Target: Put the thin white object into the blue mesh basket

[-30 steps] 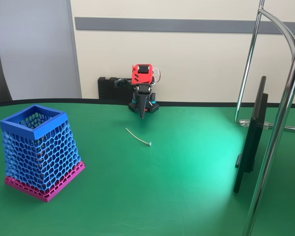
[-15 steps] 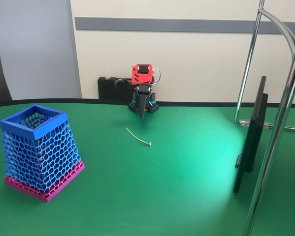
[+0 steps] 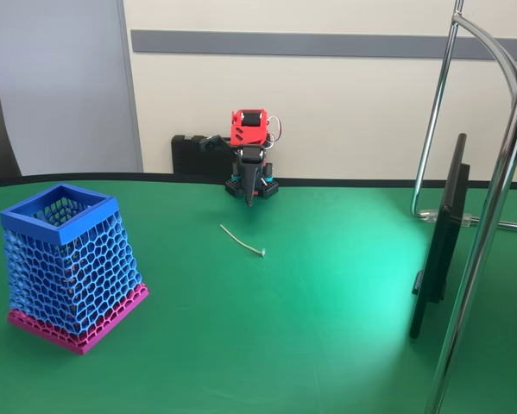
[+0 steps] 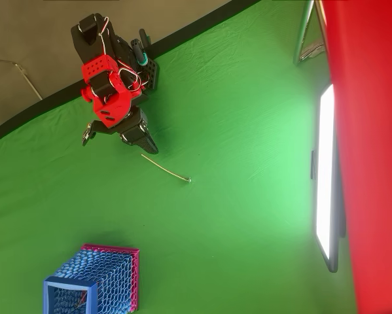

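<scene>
The gripper hangs over the far part of the green table, close in front of the arm's base, with its dark fingers pointing down. In the fixed view the 2 fingers come to a single tip, so I judge them to be together, with nothing between them. The overhead view agrees: the dark tip is narrow and holds nothing.

The thin white strand lies flat on the table, just in front of the gripper and apart from it. In the overhead view the strand begins near the finger tip and runs away from it, down and to the right in the picture. Its small knob is at the far end, away from the gripper. So the long axis goes diagonally out from the fingers, not across them. I think the fingers must first open, and the wrist must probably turn, so that they close across the strand and not along it.

The blue basket stands upright at the near left of the fixed view, well apart from the strand. In the overhead view the basket is at the bottom left.

I can read no brand, label or writing on any of these things.
</scene>
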Available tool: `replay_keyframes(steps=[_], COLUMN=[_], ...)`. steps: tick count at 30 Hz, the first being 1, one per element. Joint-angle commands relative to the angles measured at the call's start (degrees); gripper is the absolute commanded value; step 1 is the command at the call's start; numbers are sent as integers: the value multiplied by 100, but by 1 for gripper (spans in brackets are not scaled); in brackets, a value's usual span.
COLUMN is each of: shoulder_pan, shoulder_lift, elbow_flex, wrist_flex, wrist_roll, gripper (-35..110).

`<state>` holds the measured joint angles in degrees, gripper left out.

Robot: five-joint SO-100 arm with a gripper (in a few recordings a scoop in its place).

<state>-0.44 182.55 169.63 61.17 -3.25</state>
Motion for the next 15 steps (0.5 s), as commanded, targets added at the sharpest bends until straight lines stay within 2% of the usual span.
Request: replay_keyframes(steps=[1,15], shoulder_pan=[-88,-229], shoulder_lift=[-369,-2813], elbow_flex=[-448,-1951], wrist_flex=[-62,-316], wrist_roll=[88,738], gripper=[1,1])
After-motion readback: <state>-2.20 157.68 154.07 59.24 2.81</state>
